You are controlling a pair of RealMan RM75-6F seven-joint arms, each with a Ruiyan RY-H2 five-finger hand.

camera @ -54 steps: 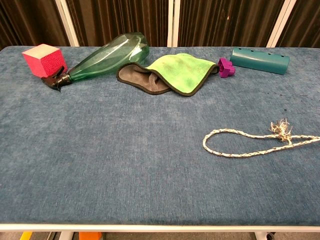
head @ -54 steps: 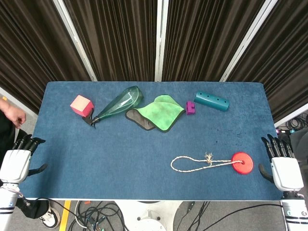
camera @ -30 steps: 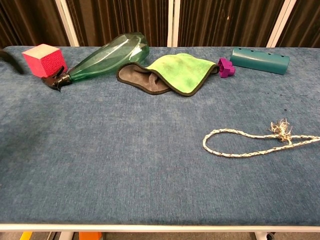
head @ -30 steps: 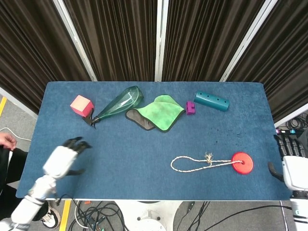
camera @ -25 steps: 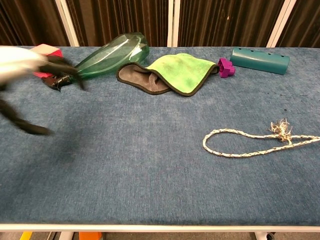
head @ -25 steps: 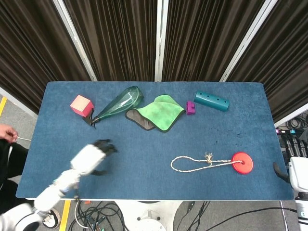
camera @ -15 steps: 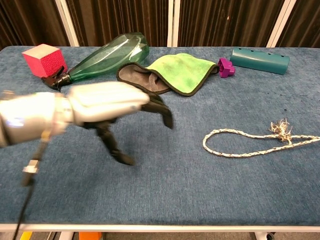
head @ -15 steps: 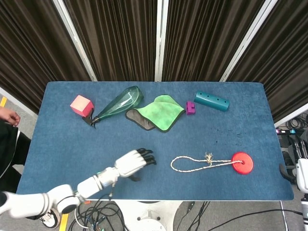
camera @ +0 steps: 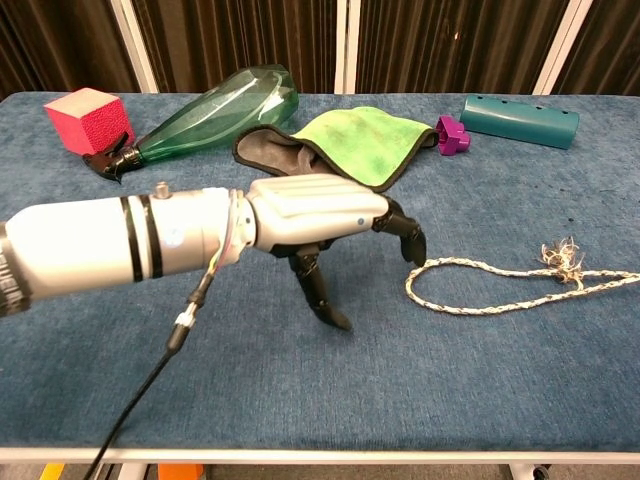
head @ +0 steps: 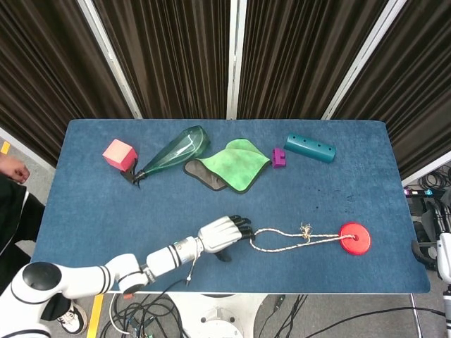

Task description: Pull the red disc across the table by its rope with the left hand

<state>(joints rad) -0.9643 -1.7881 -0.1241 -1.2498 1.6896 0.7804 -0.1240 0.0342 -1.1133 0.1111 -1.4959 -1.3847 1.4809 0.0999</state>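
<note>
Reaching across the blue counter [head: 99, 204], the left hand [head: 221, 233] is seen with its dark fingers [camera: 404, 235] spread and curved downward, holding nothing, their tips just beside the closed loop end of the rope [head: 282, 240]; whether they touch it cannot be told. The thumb is angled down toward the counter surface in the chest view. The red disc [head: 354, 238] lies flat near the counter's right front part, with the rope running from it leftward past a frayed knot [camera: 562, 258] to the loop. Of the right hand [head: 437, 248] only a small part is visible at the right edge of the head view, off the counter, and the state of its fingers cannot be told. Along the far side are found a pink cube [head: 119, 153], a green spray bottle [head: 173, 152] lying on its side, a green cloth [head: 230, 164], a small purple block [head: 279, 157] and a teal perforated block [head: 310, 148].
</note>
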